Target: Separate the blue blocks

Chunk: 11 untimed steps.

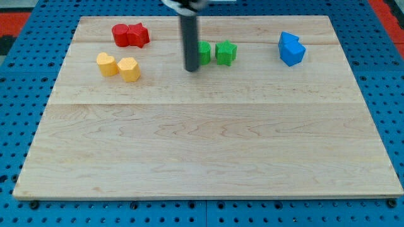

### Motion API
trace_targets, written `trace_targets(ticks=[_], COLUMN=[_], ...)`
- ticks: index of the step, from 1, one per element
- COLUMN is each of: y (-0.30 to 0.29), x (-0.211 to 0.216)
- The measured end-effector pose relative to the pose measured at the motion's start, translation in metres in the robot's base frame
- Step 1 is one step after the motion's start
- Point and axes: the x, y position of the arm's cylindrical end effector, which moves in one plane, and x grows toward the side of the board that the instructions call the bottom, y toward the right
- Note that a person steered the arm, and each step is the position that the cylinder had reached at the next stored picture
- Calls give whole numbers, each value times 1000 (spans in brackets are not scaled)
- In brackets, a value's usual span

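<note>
**Tip beside green pair; blue blocks in contact**

Landmark: my tip (192, 69), lower end of the straight dark rod tool. The tool is a plain rod with nothing that spreads or pinches, and it holds nothing.

Light wooden worktop (208, 151). Green cylindrical block (204, 52) is just at the tip's right, partly hidden by the rod; green star-shaped block (226, 52) sits beyond it.

The two blue blocks (291, 49), shapes unclear, are touching each other, well to the tip's right.

Red pair (130, 34) lies up-left of the tip; yellow pair (118, 66) lies well to its left.
</note>
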Motion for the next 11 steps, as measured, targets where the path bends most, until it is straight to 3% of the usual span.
trace_targets(ticks=[1, 2, 3, 4, 5, 6, 8, 10, 11], y=[148, 233, 220, 135, 107, 184, 172, 102, 113], x=[4, -21, -49, -42, -35, -24, -181, -139, -100])
